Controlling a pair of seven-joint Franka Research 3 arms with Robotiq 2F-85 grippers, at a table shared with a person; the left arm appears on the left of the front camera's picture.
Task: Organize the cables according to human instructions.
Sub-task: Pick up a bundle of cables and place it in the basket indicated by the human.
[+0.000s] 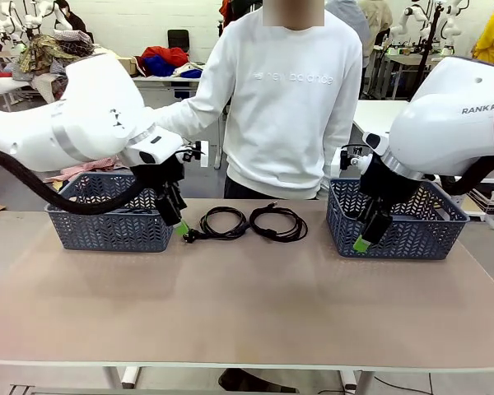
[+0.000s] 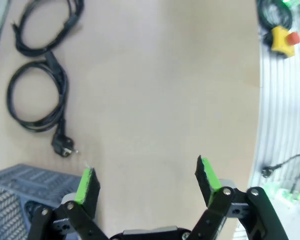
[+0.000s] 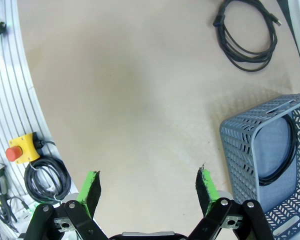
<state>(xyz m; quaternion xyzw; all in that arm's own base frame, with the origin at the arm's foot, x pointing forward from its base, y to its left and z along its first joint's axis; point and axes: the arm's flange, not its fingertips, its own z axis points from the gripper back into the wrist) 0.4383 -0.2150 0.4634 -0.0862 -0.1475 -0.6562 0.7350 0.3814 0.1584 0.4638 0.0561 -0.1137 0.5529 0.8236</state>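
Just beside the wide-open left gripper (image 2: 147,182) lies a coiled power cord (image 2: 64,147), probably next to grasp; right gripper (image 3: 147,182) equally wide.

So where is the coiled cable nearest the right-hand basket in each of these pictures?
Front view: the right cable lies toward the table's far side, the coil closer to the right basket.
Left wrist view: top left corner, beyond the coil with the round plug.
Right wrist view: top right, past the right basket.
Shared landmark: the tan tabletop it lies on.
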